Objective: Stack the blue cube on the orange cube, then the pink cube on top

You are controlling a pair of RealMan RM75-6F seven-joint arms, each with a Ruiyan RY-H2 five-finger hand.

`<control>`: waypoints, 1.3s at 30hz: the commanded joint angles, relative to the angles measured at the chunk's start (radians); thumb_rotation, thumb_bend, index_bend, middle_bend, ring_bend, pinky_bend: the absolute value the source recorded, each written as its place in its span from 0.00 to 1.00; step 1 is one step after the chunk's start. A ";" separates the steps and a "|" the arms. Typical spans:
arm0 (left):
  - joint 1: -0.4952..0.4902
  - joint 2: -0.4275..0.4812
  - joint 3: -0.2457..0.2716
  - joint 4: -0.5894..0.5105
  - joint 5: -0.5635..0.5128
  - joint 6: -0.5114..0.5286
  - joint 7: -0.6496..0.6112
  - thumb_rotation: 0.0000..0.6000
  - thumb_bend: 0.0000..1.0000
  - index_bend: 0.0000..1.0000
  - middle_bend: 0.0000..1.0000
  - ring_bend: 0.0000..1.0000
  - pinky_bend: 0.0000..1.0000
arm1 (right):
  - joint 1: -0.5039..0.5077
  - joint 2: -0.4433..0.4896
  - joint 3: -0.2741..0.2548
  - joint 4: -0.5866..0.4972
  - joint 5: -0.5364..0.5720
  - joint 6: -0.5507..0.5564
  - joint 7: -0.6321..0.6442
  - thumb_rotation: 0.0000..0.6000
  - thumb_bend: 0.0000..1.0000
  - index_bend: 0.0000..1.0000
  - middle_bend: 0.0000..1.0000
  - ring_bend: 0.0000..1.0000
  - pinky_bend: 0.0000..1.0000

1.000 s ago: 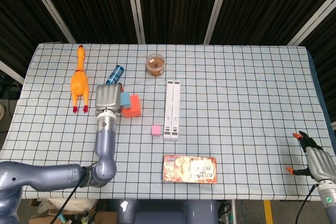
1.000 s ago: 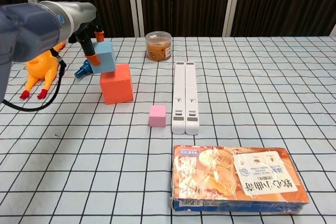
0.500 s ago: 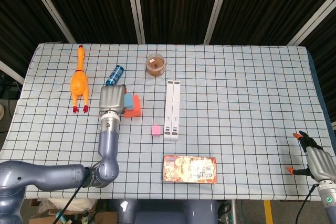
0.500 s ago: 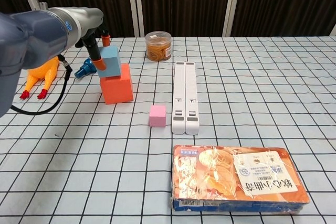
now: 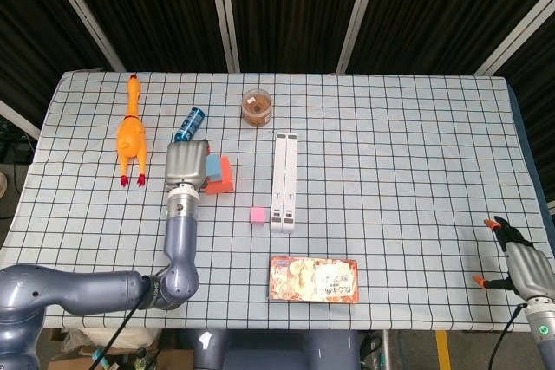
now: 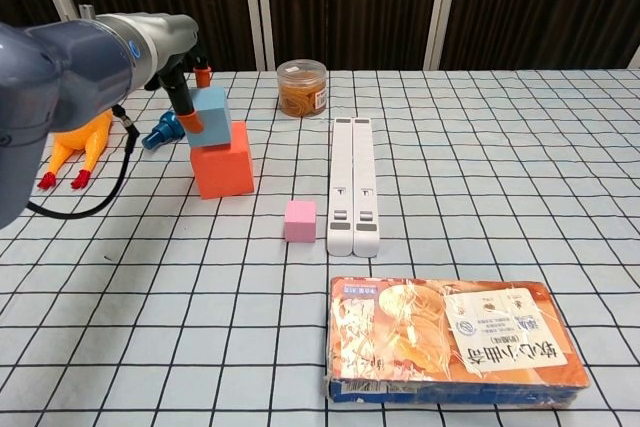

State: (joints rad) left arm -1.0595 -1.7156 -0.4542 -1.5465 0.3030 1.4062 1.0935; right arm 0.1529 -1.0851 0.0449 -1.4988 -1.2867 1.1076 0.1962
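In the chest view's upper left, the left robot hand (image 6: 190,97) grips the blue cube (image 6: 211,110) directly atop the orange cube (image 6: 222,158), pink cube (image 6: 300,220) lying lower right of it, nearer this hand than the open right robot hand (image 5: 520,268).

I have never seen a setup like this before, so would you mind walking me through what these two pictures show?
This is a two-armed robot at a table, each arm ending in a robot hand with fingers. One picture looks down from the robot's head; the other looks forward from its chest.

The left robot hand holds a blue cube on top of an orange cube. The right robot hand waits at the table's edge, open, holding nothing.

On the checked tablecloth also lie a small pink cube, a long white folded stand, a wrapped snack box, a jar, a rubber chicken and a small blue can.

The job is stacking blue on orange, then pink on top.
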 commanded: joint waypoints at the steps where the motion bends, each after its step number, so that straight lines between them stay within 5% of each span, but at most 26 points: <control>1: 0.000 0.001 0.000 -0.001 -0.002 0.001 0.001 1.00 0.38 0.42 0.99 0.82 0.83 | 0.000 0.000 0.000 0.000 -0.001 0.001 -0.002 1.00 0.04 0.13 0.05 0.10 0.21; 39: -0.011 0.003 0.009 0.016 -0.026 -0.011 0.004 1.00 0.36 0.36 0.98 0.81 0.82 | 0.004 -0.005 0.001 0.003 0.009 -0.010 -0.012 1.00 0.04 0.12 0.05 0.10 0.21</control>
State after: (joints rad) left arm -1.0700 -1.7124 -0.4453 -1.5309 0.2774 1.3950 1.0975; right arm 0.1565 -1.0896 0.0456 -1.4961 -1.2776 1.0978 0.1842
